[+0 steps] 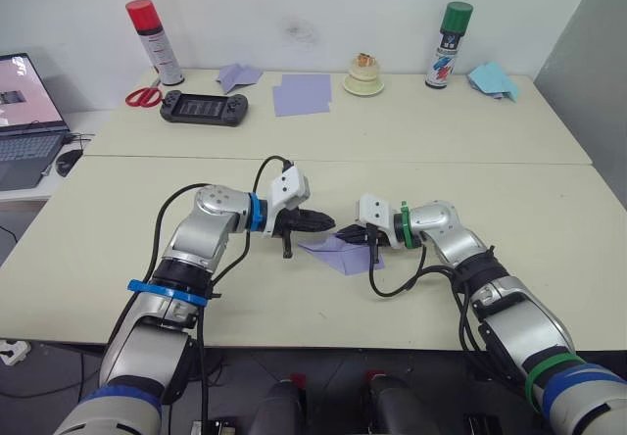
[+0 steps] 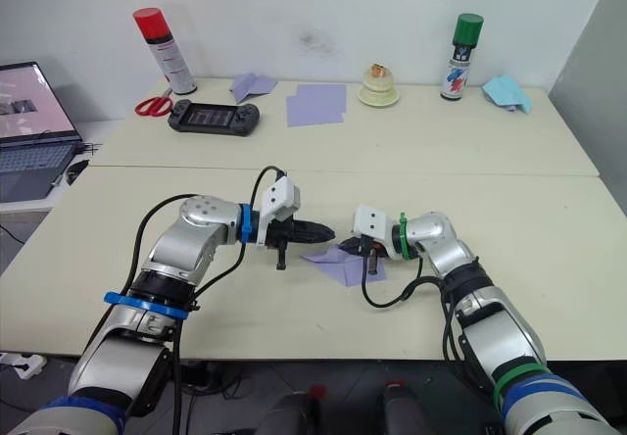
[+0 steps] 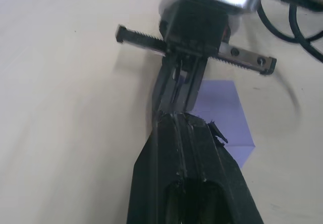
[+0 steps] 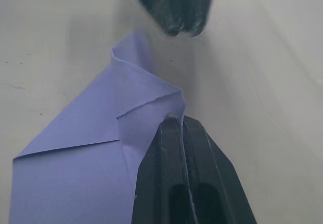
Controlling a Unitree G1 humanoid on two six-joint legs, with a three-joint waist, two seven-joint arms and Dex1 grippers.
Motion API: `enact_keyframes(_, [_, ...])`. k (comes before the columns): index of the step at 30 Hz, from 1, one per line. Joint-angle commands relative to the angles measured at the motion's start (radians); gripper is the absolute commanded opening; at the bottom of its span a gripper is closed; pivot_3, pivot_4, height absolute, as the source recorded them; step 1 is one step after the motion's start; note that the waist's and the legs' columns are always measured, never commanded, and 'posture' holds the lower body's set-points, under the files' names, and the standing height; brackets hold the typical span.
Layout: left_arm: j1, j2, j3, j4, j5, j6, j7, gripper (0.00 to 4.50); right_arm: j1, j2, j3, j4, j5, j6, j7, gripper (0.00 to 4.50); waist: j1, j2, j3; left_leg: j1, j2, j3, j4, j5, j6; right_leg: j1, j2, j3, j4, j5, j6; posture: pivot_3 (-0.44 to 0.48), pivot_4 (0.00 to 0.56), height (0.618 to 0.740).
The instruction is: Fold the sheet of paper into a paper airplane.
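The sheet of paper (image 1: pixel 340 253) is lavender and partly folded, lying on the near table between my two arms. My right gripper (image 4: pixel 174 119) is shut on a raised folded edge of the sheet of paper (image 4: pixel 86 148) at its far corner. My left gripper (image 1: pixel 330 221) is shut with nothing in it. It hovers just above the table, its tip pointing at the right gripper (image 1: pixel 350 232) and a short gap away from it. In the left wrist view the closed left fingers (image 3: pixel 177 133) line up with the right gripper's body, the paper (image 3: pixel 224 108) beside them.
On the far table stand a red spray can (image 1: pixel 152 38), scissors (image 1: pixel 144 95), a black handheld console (image 1: pixel 204 108), a folded lavender plane (image 1: pixel 238 74), overlapping lavender sheets (image 1: pixel 302 93), a small cake-like object (image 1: pixel 363 74), a green spray can (image 1: pixel 449 43) and light-blue folded paper (image 1: pixel 493 79). A laptop (image 1: pixel 24 112) sits far left.
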Motion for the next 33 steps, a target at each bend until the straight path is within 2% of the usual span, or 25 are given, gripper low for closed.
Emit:
enact_keyframes(1, [0.012, -0.002, -0.02, 0.006, 0.025, -0.034, 0.015, 0.0, 0.001, -0.005, -0.028, -0.027, 0.013, 0.033, 0.008, 0.02, 0.0, 0.0, 0.0, 0.0, 0.0, 0.0, 0.0, 0.0, 0.0, 0.0, 0.0, 0.0, 0.0, 0.0, 0.0, 0.0, 0.15, 0.74])
enact_keyframes(2, [0.016, -0.003, -0.025, 0.013, 0.03, -0.04, 0.016, 0.0, 0.0, -0.004, -0.032, -0.03, 0.017, 0.046, 0.009, 0.02, 0.0, 0.0, 0.0, 0.0, 0.0, 0.0, 0.0, 0.0, 0.0, 0.0, 0.0, 0.0, 0.0, 0.0, 0.0, 0.0, 0.15, 0.74])
enact_keyframes(4, [0.019, -0.007, -0.032, 0.034, 0.042, -0.051, 0.026, 0.0, -0.001, -0.001, -0.042, -0.041, 0.026, 0.078, 0.015, 0.4, 0.001, 0.0, 0.0, 0.0, 0.0, 0.0, 0.0, 0.0, 0.0, 0.0, 0.0, 0.0, 0.0, 0.0, 0.0, 0.0, 0.15, 0.74])
enact_keyframes(9, [0.007, -0.017, -0.031, 0.115, 0.065, -0.093, 0.048, 0.0, -0.006, 0.004, -0.079, -0.094, 0.069, 0.19, 0.04, 2.02, 0.0, 0.0, 0.0, 0.0, 0.0, 0.0, 0.0, 0.0, 0.0, 0.0, 0.0, 0.0, 0.0, 0.0, 0.0, 0.0, 0.15, 0.74])
enact_keyframes(21, [-0.016, -0.047, -0.043, 0.205, 0.081, -0.139, 0.033, 0.0, -0.031, -0.052, -0.149, -0.227, 0.163, 0.414, 0.107, 2.02, 0.002, 0.0, 0.0, -0.001, 0.0, 0.0, 0.0, 0.0, 0.0, 0.0, -0.001, 0.0, 0.0, 0.0, 0.0, 0.0, 0.15, 0.74])
enact_keyframes(26, [-0.03, -0.05, -0.042, 0.221, 0.086, -0.15, 0.033, 0.0, 0.0, -0.058, -0.15, -0.284, 0.159, 0.364, 0.066, 2.02, 0.002, 0.0, 0.0, -0.001, -0.001, 0.0, 0.0, 0.0, 0.0, 0.0, -0.001, -0.001, 0.0, 0.0, 0.0, 0.0, 0.15, 0.74])
enact_keyframes(29, [-0.033, -0.05, -0.041, 0.226, 0.087, -0.153, 0.036, 0.0, 0.061, -0.058, -0.153, -0.399, 0.168, 0.322, 0.035, 2.02, 0.003, 0.0, 0.0, -0.001, -0.001, 0.0, 0.0, 0.0, 0.0, 0.0, -0.001, -0.001, -0.001, 0.0, 0.0, 0.0, 0.15, 0.74])
enact_keyframes(32, [-0.029, -0.048, -0.042, 0.222, 0.087, -0.153, 0.038, 0.0, 0.16, -0.073, -0.134, -0.532, 0.178, 0.309, 0.044, 1.46, 0.004, 0.0, 0.0, -0.002, -0.001, -0.001, 0.0, 0.0, 0.0, -0.001, -0.001, -0.001, -0.001, 0.0, 0.0, 0.0, 0.15, 0.74])
enact_keyframes(33, [-0.028, -0.048, -0.042, 0.221, 0.086, -0.153, 0.038, 0.0, 0.197, -0.077, -0.124, -0.576, 0.174, 0.306, 0.041, 1.15, 0.004, 0.0, 0.0, -0.003, -0.001, -0.001, 0.001, 0.0, 0.0, -0.001, -0.001, -0.001, -0.001, 0.0, 0.0, 0.0, 0.15, 0.74])
